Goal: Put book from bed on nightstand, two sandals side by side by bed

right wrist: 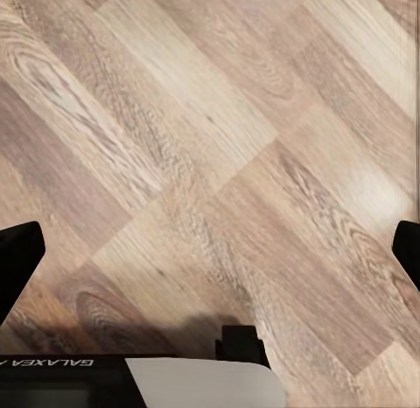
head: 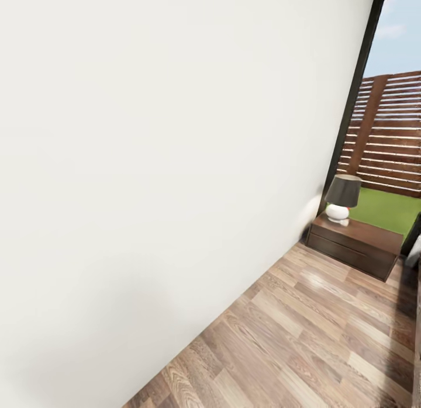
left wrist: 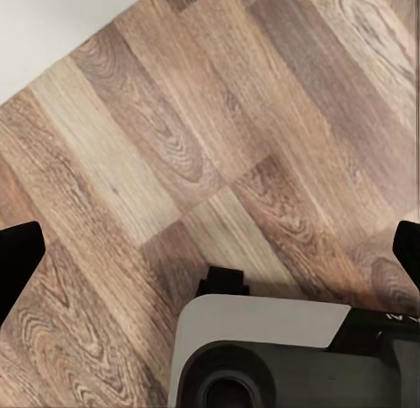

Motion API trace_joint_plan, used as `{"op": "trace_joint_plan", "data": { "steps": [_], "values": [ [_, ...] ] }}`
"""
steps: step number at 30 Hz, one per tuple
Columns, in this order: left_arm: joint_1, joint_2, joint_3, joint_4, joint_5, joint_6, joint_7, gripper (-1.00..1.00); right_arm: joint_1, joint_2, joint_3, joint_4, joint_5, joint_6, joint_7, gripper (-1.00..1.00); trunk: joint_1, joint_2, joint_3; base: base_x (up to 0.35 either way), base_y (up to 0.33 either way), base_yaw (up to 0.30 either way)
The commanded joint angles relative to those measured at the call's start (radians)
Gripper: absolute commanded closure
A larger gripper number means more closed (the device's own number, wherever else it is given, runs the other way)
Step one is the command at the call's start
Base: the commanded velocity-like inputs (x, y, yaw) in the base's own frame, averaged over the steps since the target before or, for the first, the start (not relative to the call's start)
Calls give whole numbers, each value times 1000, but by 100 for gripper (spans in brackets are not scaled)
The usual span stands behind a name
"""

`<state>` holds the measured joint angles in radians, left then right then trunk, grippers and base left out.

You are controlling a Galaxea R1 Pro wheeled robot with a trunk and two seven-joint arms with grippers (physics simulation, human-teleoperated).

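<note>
White-walled bedroom, head view: one plain white wall (head: 146,162) fills the left and middle, running back at a slant to one tall black-framed window (head: 354,104); beyond the glass stand one slatted brown wooden fence (head: 389,133) and one strip of green lawn (head: 389,209). One light wood-plank floor (head: 304,338) spreads along the wall's foot to the lower right. One low dark reddish-brown wooden nightstand (head: 356,244) with drawer fronts stands in the far corner under the window, against the wall; it carries one table lamp (head: 342,199) with a dark shade and round white base, set toward its wall-side end, so most of its top looks free for a book, by my judgement. At the far right edge a sliver of dark frame and grey mattress, likely the bed (head: 414,253), is just beside the nightstand. Book and sandals: not located at this moment; the robot appears in transit, facing the wall. Left end effector (left wrist: 210,259): two black fingertips at opposite picture edges, spread wide, nothing between, hanging over bare planks. Right end effector (right wrist: 210,259): two fingertips likewise spread, released and empty, carried low, probably for travel.
</note>
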<state>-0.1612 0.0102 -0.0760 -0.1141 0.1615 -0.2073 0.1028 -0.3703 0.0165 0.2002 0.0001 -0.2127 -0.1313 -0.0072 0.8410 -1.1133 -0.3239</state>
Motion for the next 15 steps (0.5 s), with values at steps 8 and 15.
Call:
{"op": "trace_joint_plan", "data": {
  "steps": [8, 15],
  "values": [
    [0, -1, -9, 1, 9, -3, 3, -100, -1, 1, 9, 2, -10, -4, -1, -100, 0, -1, -2, 0, 0, -179],
    [0, -1, -9, 1, 10, -3, 3, -100, -1, 2, 9, 2, -10, -4, -1, -100, 0, -1, -5, 0, 0, -159]
  ]
}}
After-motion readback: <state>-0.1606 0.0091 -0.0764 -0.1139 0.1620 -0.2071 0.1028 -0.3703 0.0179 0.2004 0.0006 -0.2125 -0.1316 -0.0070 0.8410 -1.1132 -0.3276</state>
